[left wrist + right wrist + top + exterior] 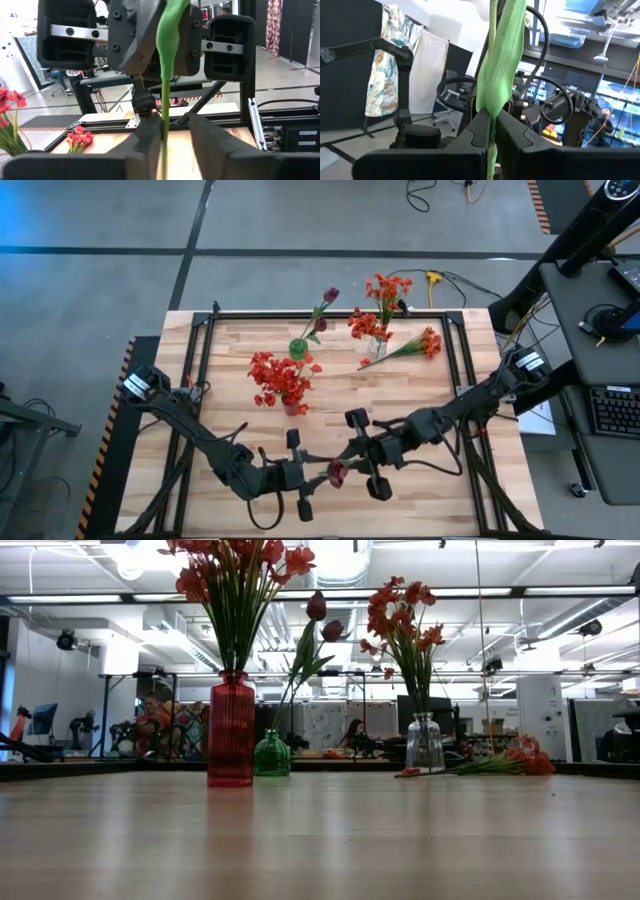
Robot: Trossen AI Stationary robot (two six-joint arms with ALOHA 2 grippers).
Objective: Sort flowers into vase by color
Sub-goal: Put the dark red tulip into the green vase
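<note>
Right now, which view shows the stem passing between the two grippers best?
Left wrist view: the green stem runs from the right gripper down between the left gripper's fingers. Right wrist view shows it pinched; the high view shows only a small bloom; the low view shows nothing.

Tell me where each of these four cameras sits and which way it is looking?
High view: above the table, looking down at a slant; both arms show, left gripper and right gripper meeting over a purple flower.
Low view: at tabletop height, looking level at the red vase, green vase and clear vase; no arm shows.
Left wrist view: on the left arm, facing the right gripper; own fingers flank the stem.
Right wrist view: on the right arm; own fingers pinch the stem.
Shared: both wrist views show that stem.
</note>
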